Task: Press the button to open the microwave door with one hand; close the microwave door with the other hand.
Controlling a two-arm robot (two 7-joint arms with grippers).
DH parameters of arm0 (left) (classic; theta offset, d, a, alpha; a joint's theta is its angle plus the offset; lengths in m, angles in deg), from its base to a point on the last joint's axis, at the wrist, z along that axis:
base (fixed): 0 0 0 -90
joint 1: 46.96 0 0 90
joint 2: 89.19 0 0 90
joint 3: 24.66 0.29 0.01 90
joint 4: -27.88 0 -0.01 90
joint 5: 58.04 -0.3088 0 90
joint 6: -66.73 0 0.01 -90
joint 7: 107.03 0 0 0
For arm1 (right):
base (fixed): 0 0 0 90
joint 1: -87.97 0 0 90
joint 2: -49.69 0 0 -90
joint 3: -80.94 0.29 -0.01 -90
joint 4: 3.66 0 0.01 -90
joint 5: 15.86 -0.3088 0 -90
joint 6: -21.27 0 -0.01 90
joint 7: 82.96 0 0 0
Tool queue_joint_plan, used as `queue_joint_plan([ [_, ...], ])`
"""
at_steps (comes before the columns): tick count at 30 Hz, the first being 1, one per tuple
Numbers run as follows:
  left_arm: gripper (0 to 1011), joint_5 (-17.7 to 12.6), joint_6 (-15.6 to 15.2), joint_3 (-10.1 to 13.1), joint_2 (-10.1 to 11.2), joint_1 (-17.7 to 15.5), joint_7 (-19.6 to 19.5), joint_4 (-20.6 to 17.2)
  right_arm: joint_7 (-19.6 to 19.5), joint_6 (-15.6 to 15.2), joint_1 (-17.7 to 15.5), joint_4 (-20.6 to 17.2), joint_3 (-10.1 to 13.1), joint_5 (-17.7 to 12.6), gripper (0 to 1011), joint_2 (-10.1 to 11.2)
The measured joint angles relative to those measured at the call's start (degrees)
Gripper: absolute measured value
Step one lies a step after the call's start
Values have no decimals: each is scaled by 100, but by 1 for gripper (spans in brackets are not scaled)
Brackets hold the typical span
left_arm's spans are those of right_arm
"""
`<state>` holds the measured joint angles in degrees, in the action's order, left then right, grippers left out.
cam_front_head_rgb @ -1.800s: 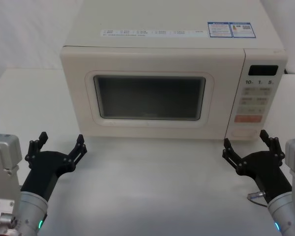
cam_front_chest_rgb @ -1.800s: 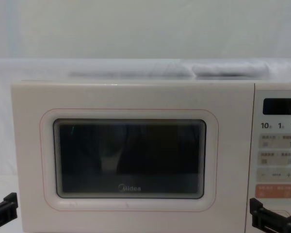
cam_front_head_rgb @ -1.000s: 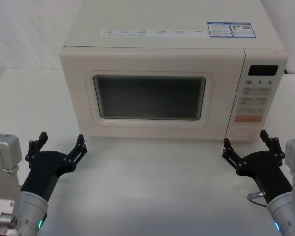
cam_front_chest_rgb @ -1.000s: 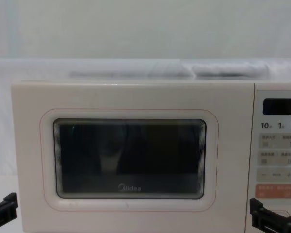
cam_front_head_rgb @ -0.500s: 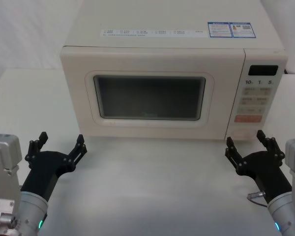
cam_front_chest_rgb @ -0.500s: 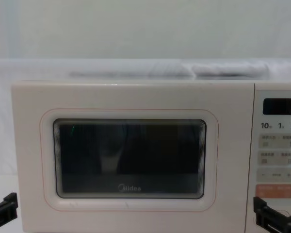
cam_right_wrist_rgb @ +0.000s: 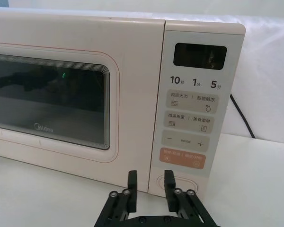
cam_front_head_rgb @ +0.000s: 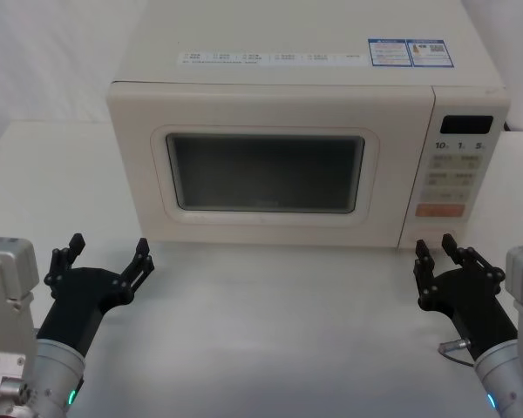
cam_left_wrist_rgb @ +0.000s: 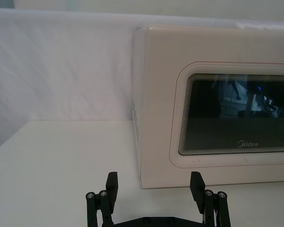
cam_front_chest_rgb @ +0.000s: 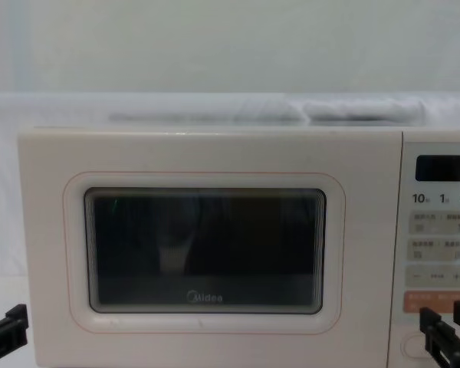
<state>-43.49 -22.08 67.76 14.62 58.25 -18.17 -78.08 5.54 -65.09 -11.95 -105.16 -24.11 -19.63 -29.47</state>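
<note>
Two black grippers are seen low over the white table (cam_front_head_rgb: 270, 331), near its front edge. The right gripper (cam_front_head_rgb: 438, 261) is held just before the button (cam_right_wrist_rgb: 177, 183), which sits at the bottom of the microwave's control panel (cam_right_wrist_rgb: 194, 109), below the orange key (cam_right_wrist_rgb: 183, 158). Its fingers (cam_right_wrist_rgb: 169, 182) are drawn near together with a narrow gap between them, and nothing is gripped. The left gripper (cam_front_head_rgb: 105, 259) is parked near the table's front left corner, its fingers spread wide apart and empty.

Judged from this, the press is best made with the narrowed fingertips centred on the button and pushed straight in, so that the orange key above is not struck.

The microwave door (cam_front_head_rgb: 261, 170) is shut flush toward the table's rear edge. Through its dark window (cam_front_chest_rgb: 205, 251) no contents can be made out; reflections are seen in the glass.
</note>
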Motion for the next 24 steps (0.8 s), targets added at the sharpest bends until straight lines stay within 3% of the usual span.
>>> queue_joint_plan([
  [6,1001,0,0,0,0,0,0,0,0,0,0,0,0,0,192,0],
  [10,1001,0,0,0,0,0,0,0,0,0,0,0,0,0,114,0],
  [12,1001,0,0,0,0,0,0,0,0,0,0,0,0,0,7,0],
  [24,1001,0,0,0,0,0,0,0,188,-50,37,25,90,-3,0,-73],
])
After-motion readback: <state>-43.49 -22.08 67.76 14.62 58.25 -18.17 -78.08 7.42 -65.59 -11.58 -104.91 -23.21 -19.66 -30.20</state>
